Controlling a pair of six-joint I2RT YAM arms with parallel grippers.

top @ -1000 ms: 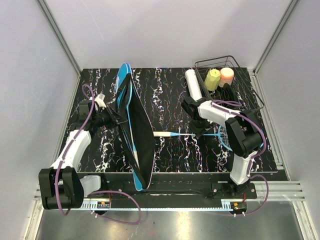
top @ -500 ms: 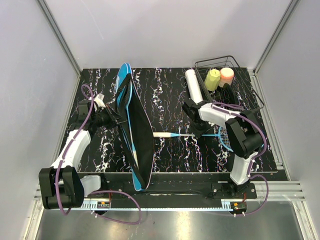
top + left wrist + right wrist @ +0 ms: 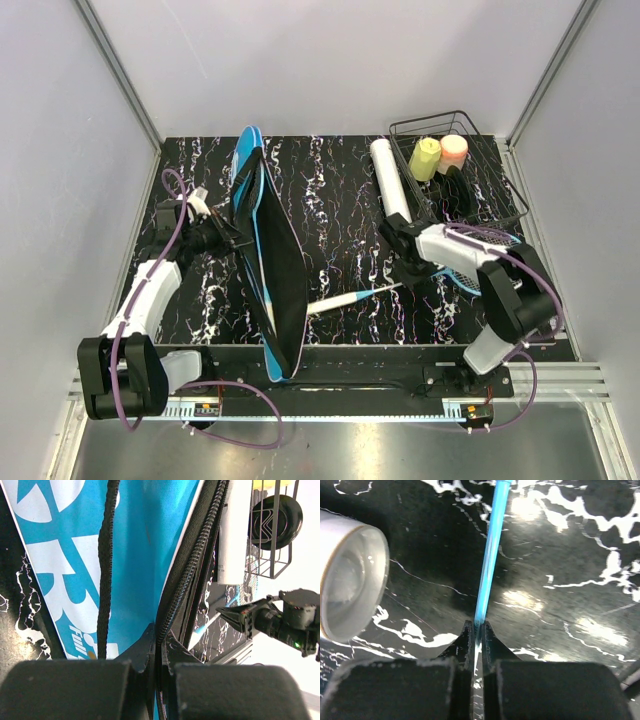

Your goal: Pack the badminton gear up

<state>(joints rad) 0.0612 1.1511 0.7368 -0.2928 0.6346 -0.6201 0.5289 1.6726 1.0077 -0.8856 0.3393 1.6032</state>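
The blue racket cover [image 3: 262, 262] lies lengthwise on the left half of the table, its black opening gaping towards the right. My left gripper [image 3: 226, 236] is shut on the cover's zipper edge [image 3: 161, 630]. One blue-framed racket lies slanted, with its white handle [image 3: 335, 302] near the cover and its head [image 3: 470, 277] under my right arm. My right gripper [image 3: 405, 264] is shut on the thin blue shaft [image 3: 490, 555]. The long white tube [image 3: 390, 180] lies behind it, and its open end [image 3: 350, 580] shows in the right wrist view.
A black wire basket [image 3: 480, 205] stands at the back right with a yellow bottle [image 3: 425, 158] and a pink bottle [image 3: 454, 150] in it. The tube rests against the basket's left side. Grey walls close in the table on three sides.
My right gripper has closed on the racket shaft. The racket has turned: its handle swung towards the near edge and its head shifted back and right. The left arm has not moved.
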